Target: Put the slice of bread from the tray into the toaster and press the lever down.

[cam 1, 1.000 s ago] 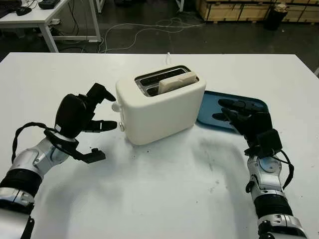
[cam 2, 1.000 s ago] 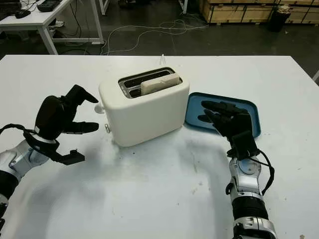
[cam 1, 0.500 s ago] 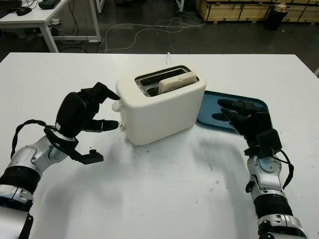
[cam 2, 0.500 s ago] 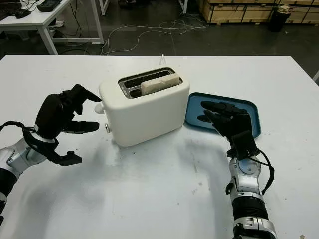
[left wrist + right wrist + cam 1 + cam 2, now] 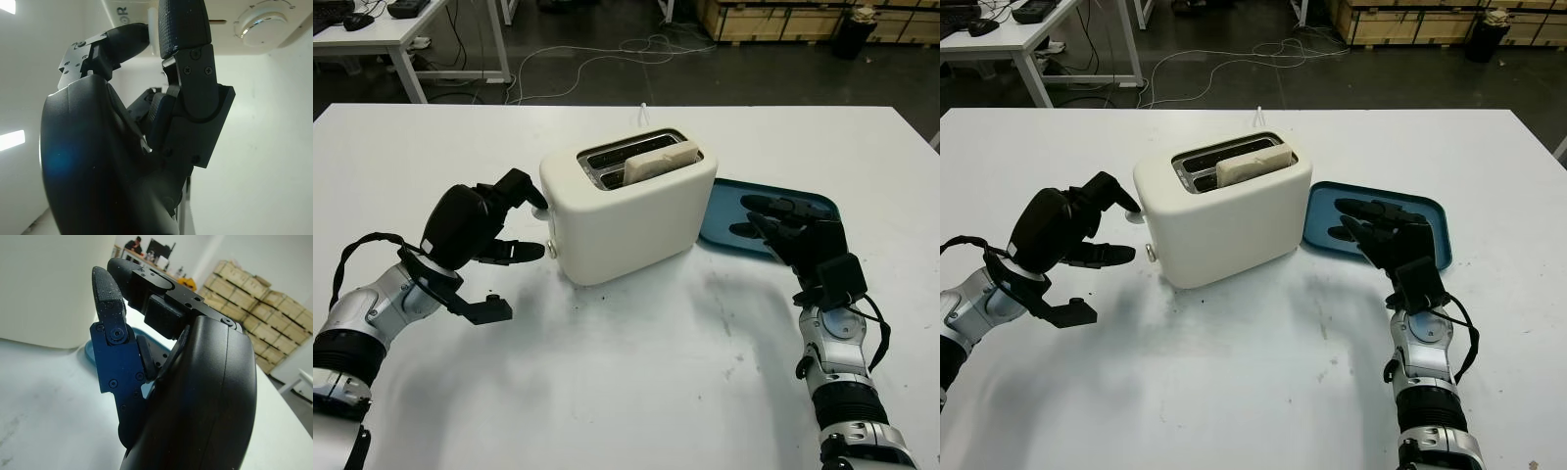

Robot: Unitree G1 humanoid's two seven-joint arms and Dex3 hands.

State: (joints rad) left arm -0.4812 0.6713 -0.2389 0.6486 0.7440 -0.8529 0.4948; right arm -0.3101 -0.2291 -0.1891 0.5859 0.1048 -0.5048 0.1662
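Observation:
The cream toaster [image 5: 631, 211] stands mid-table with the bread slice [image 5: 661, 162] upright in its near slot, the top edge sticking out. My left hand [image 5: 533, 225] is open at the toaster's left end. Its upper finger [image 5: 524, 186] lies against the small white lever knob [image 5: 1137, 211], and a lower finger points at the end face. In the left wrist view the white lever [image 5: 152, 24] shows between two fingertips, beside a round dial [image 5: 259, 22]. My right hand [image 5: 773, 217] is open above the near edge of the blue tray [image 5: 808, 206], right of the toaster.
The white table [image 5: 636, 372] has free room in front of the toaster. Beyond its far edge the floor carries loose cables [image 5: 607, 59]. Another table [image 5: 401, 29] stands at the back left and wooden crates [image 5: 783, 18] at the back right.
My left hand has moved right toward the toaster's end, bringing its upper finger onto the lever knob. The right hand, toaster and bread have stayed put.

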